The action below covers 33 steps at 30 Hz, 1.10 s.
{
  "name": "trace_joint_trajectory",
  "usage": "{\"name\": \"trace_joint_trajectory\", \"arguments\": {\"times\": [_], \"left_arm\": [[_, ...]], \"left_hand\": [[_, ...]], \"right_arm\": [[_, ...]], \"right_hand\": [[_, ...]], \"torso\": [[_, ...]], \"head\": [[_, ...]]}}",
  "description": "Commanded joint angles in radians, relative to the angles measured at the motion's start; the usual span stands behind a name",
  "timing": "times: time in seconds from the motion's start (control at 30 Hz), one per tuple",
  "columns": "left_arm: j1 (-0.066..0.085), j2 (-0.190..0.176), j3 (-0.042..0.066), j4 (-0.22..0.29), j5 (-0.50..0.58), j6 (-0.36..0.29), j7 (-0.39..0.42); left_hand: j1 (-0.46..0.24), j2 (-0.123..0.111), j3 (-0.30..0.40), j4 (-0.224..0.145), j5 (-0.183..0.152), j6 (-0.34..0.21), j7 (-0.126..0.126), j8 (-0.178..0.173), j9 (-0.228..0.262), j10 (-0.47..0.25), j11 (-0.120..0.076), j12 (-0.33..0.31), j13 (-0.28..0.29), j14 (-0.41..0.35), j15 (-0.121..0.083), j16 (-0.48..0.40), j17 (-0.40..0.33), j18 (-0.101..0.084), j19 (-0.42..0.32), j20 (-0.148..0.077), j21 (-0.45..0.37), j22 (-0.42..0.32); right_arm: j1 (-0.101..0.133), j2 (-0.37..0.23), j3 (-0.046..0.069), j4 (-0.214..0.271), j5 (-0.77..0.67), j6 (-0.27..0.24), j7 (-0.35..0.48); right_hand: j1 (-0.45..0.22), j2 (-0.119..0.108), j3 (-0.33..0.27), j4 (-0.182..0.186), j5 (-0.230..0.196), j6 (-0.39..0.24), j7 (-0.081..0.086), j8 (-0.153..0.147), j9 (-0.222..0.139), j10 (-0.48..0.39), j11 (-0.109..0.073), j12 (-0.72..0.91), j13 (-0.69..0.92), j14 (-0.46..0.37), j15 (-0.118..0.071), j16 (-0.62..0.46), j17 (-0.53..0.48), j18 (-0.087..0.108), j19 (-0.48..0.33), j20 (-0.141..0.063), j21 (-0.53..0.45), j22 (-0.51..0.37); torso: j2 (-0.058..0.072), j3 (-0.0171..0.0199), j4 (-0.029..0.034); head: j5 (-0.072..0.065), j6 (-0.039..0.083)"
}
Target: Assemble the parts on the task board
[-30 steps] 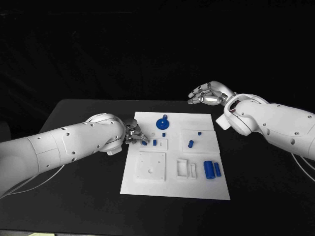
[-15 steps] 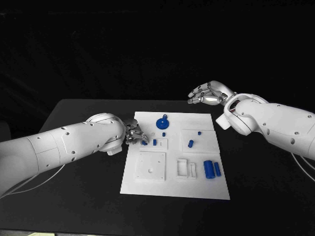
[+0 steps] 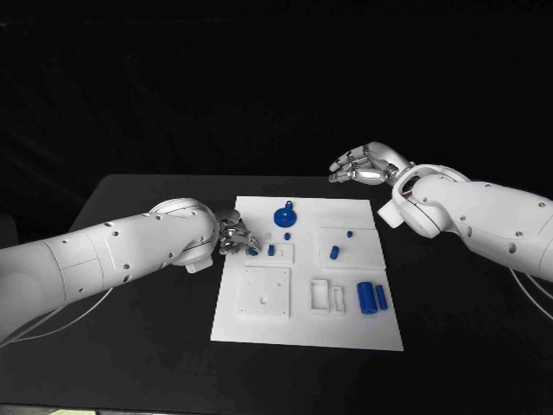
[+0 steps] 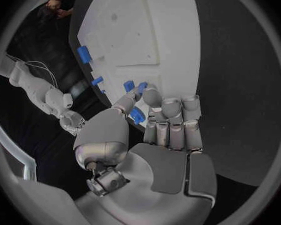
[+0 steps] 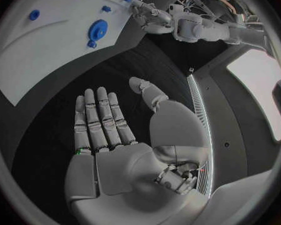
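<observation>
Now, the scene is set out line by line.

Left hand (image 3: 236, 239): placed at the left edge of the task board (image 3: 308, 328), fingers closed on a small blue part (image 4: 137, 116), which is seen pinched between thumb and fingers in the left wrist view.

Right hand (image 3: 366, 164): raised beyond the far right corner of the board, well apart from every part; fingers spread and nothing held, as the right wrist view shows.

Task board: a white plate laid in the middle of the black desk (image 3: 140, 346), with raised white fixtures and recesses on it.

Other parts: a round blue disc (image 3: 285, 216) near the far edge; a short blue peg (image 3: 334, 253) right of centre; two blue cylinders (image 3: 372, 296) side by side toward the near right; small blue pieces (image 3: 271, 250) just right of the left hand.

Step in hand: judged to be the lifting of the pinched part out of a fixture near the board's left edge.

How it is done well: the part should be drawn straight up out of its seat, the pinch kept firm as it is lifted, and the neighbouring small pieces left undisturbed; the board should not be pushed sideways.

Writing: no brand, label or readable text can be made out.
</observation>
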State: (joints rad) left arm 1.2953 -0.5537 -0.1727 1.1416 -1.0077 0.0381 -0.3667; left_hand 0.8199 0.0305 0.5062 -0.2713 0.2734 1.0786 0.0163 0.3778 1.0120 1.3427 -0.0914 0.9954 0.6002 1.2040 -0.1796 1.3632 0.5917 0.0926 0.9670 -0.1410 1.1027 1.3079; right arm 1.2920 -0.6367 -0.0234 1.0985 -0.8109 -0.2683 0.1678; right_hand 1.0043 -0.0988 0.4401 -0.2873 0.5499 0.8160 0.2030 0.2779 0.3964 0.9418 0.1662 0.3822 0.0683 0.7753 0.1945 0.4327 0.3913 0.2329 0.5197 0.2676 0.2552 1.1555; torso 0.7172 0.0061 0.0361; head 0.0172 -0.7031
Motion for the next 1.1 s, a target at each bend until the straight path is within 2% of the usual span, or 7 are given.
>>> {"name": "trace_joint_trajectory", "arguments": {"times": [0.03, 0.1, 0.17, 0.4, 0.83, 0.97, 1.1], "left_arm": [[0.005, 0.006, -0.002, -0.007, -0.003, 0.075, 0.002], [0.007, 0.005, 0.001, -0.007, -0.004, 0.076, 0.010], [0.007, 0.004, 0.016, -0.010, 0.002, 0.071, 0.022], [0.007, -0.017, 0.031, -0.012, 0.128, 0.017, 0.130], [0.005, -0.051, 0.032, 0.003, 0.490, -0.052, 0.397], [0.004, -0.058, 0.032, 0.016, 0.607, -0.028, 0.468], [0.000, -0.068, 0.032, 0.035, 0.648, 0.006, 0.505]], "left_hand": [[0.088, 0.073, 0.020, -0.017, -0.010, -0.009, 0.000, 0.008, 0.002, 0.004, -0.004, 0.007, 0.000, 0.009, -0.014, 0.006, -0.001, -0.016, 0.006, -0.123, -0.002, 0.006], [0.091, 0.071, 0.021, -0.018, -0.012, -0.010, 0.000, 0.009, 0.003, 0.004, -0.004, 0.007, 0.000, 0.009, -0.014, 0.006, -0.001, -0.016, 0.006, -0.123, -0.002, 0.007], [0.092, 0.071, 0.021, -0.018, -0.013, -0.010, 0.000, 0.009, 0.003, 0.004, -0.004, 0.007, 0.000, 0.009, -0.014, 0.006, -0.001, -0.016, 0.006, -0.123, -0.002, 0.007], [0.093, 0.070, 0.020, -0.017, -0.014, -0.010, -0.001, 0.011, 0.004, 0.005, -0.004, 0.008, 0.000, 0.010, -0.015, 0.007, -0.001, -0.016, 0.008, -0.123, -0.001, 0.007], [0.097, 0.073, 0.020, -0.017, -0.014, -0.013, -0.002, 0.013, 0.005, 0.006, -0.006, 0.008, 0.000, 0.013, -0.019, 0.007, -0.001, -0.015, 0.011, -0.124, -0.001, 0.006], [0.097, 0.075, 0.020, -0.015, -0.018, -0.019, -0.002, 0.013, 0.007, 0.003, -0.006, 0.008, 0.000, 0.010, -0.020, 0.005, -0.001, -0.016, 0.011, -0.124, -0.002, 0.006], [0.098, 0.076, 0.019, -0.013, -0.023, -0.024, -0.001, 0.013, 0.008, -0.001, -0.006, 0.008, 0.000, 0.008, -0.021, 0.004, -0.001, -0.016, 0.010, -0.123, -0.003, 0.006]], "right_arm": [[0.000, 0.002, 0.001, -0.001, 0.000, 0.006, 0.006], [-0.001, 0.002, 0.001, 0.001, 0.000, 0.005, 0.007], [-0.001, 0.002, 0.001, 0.002, 0.000, 0.005, 0.007], [-0.001, -0.002, 0.001, 0.015, -0.008, 0.004, 0.006], [-0.001, -0.026, 0.001, 0.114, -0.164, 0.052, -0.013], [-0.001, -0.029, 0.001, 0.150, -0.226, 0.061, -0.021], [-0.001, -0.029, 0.000, 0.183, -0.278, 0.063, -0.025]], "right_hand": [[-0.008, -0.001, -0.003, 0.000, 0.006, -0.008, 0.002, 0.006, -0.002, 0.002, 0.000, -0.005, 0.000, -0.008, 0.000, 0.005, -0.001, 0.011, -0.003, 0.003, -0.005, 0.002], [-0.008, -0.001, -0.003, 0.000, 0.006, -0.008, 0.002, 0.006, -0.002, 0.002, 0.000, -0.005, 0.000, -0.008, 0.000, 0.005, -0.001, 0.011, -0.003, 0.003, -0.005, 0.002], [-0.008, -0.001, -0.002, 0.000, 0.006, -0.008, 0.002, 0.006, -0.002, 0.002, 0.000, -0.005, 0.000, -0.008, 0.000, 0.005, -0.001, 0.011, -0.003, 0.003, -0.005, 0.002], [-0.002, 0.000, 0.000, -0.002, 0.006, -0.008, 0.001, 0.007, -0.002, 0.002, -0.001, -0.005, 0.000, -0.008, 0.000, 0.005, -0.002, 0.012, -0.003, 0.002, -0.005, 0.003], [0.039, 0.000, 0.011, -0.004, -0.025, 0.009, -0.006, 0.020, 0.000, 0.035, -0.014, 0.012, 0.006, 0.022, -0.013, 0.029, 0.004, 0.025, 0.029, 0.004, 0.002, 0.009], [0.053, -0.001, 0.008, -0.005, -0.055, 0.022, -0.011, 0.028, 0.002, 0.099, -0.049, 0.055, 0.030, 0.092, -0.049, 0.078, 0.035, 0.029, 0.107, -0.011, 0.031, 0.014], [0.063, -0.007, 0.001, -0.005, -0.087, 0.030, -0.021, 0.034, 0.006, 0.181, -0.088, 0.128, 0.086, 0.180, -0.096, 0.149, 0.096, 0.029, 0.217, -0.045, 0.075, 0.013]], "torso": [[0.000, -0.0002, 0.0002], [-0.001, -0.0003, -0.0004], [-0.001, -0.0003, -0.0007], [-0.001, -0.0001, 0.0026], [-0.002, -0.0016, 0.0017], [-0.001, -0.0019, 0.0013], [-0.001, -0.0019, 0.0018]], "head": [[0.000, 0.000], [0.000, 0.001], [0.000, 0.002], [-0.003, 0.005], [-0.003, 0.027], [-0.001, 0.036], [-0.002, 0.048]]}}
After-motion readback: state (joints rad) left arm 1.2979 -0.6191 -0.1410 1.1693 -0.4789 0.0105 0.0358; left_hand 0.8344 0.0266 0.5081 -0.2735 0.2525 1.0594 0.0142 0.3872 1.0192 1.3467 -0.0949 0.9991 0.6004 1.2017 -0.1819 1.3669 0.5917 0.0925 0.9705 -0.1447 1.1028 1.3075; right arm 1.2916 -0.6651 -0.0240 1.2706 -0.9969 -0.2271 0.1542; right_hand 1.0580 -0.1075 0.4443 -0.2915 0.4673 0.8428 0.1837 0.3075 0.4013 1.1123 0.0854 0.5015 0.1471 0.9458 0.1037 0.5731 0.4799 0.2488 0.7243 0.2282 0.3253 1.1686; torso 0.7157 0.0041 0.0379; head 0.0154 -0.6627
